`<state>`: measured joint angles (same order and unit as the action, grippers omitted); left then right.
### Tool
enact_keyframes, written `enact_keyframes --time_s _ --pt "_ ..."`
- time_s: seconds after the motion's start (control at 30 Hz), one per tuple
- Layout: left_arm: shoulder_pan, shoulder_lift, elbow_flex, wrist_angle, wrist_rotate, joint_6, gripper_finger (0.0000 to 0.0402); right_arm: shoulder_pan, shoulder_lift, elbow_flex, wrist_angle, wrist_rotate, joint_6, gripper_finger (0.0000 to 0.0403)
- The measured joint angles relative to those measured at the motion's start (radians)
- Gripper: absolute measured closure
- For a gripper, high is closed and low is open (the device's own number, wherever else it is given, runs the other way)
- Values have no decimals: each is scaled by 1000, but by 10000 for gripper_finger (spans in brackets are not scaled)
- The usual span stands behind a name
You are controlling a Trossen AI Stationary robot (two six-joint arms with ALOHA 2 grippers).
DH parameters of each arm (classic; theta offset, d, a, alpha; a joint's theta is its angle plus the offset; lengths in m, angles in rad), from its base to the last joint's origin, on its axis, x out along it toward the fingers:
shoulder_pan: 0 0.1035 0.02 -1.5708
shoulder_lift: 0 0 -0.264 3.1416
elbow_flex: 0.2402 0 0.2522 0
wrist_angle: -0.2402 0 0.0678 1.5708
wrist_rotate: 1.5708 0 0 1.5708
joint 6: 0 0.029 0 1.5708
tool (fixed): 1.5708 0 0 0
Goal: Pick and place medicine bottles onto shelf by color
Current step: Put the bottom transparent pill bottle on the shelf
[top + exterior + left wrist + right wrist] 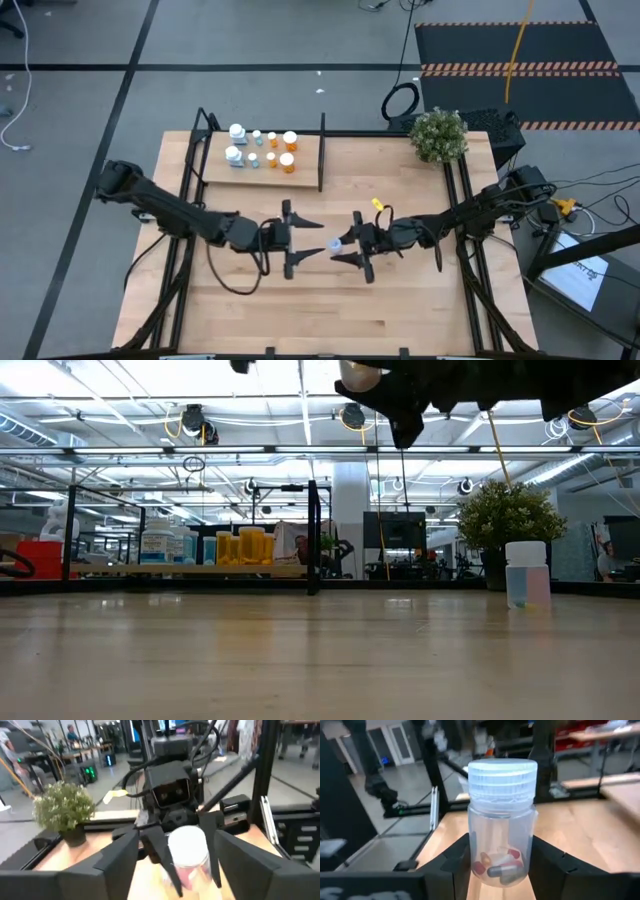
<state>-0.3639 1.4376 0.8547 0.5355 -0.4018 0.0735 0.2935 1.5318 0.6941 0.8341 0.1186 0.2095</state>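
Observation:
My right gripper (344, 244) is shut on a clear bottle (502, 820) with a white ribbed cap and red and white capsules inside. It holds the bottle above the table's middle. My left gripper (316, 238) is open just to the left of it, and its fingers (115, 865) point at the bottle (189, 847). The shelf (300, 178) stands at the far left. On its plank stand white bottles (236, 131), pale blue bottles (256, 137) and orange bottles (289, 141). Another pale bottle (527, 574) stands on the table on its base. My right gripper pinches the lower part of the bottle's body (476, 851) between its two fingers, one on each side. The fingers come level from the table's right. The bottle stands upright with its cap (503, 772) up and is lifted clear of the table (356, 374).
A black upright divider (322, 150) closes the shelf's right end. A potted plant (438, 134) stands at the table's far right. A small yellow thing (378, 204) is fixed to the right gripper's cable. Bare wood stretches along the near half of the table (330, 310).

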Motion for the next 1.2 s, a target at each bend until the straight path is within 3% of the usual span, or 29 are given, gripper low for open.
enact_keyframes --time_s 0.13,0.27,0.4,0.53,0.93,1.03,1.2 --pt "-6 -101 1 -156 23 -27 114 0 0 0 -28 -31 38 254" --pt "-3 -160 27 -332 134 -40 111 -21 0 0 -38 -144 104 244" --pt "-4 -152 152 -601 176 -40 110 -66 0 0 -42 -277 221 243" --pt "-5 -97 269 -770 178 50 110 -113 0 0 -48 -387 277 248" --pt "8 87 427 -832 199 452 110 -191 0 -1 -61 -651 319 245" --pt "37 131 456 -816 253 498 110 -202 0 0 -68 -702 321 245" --pt "98 185 496 -825 356 521 110 -203 0 0 -85 -699 296 245"
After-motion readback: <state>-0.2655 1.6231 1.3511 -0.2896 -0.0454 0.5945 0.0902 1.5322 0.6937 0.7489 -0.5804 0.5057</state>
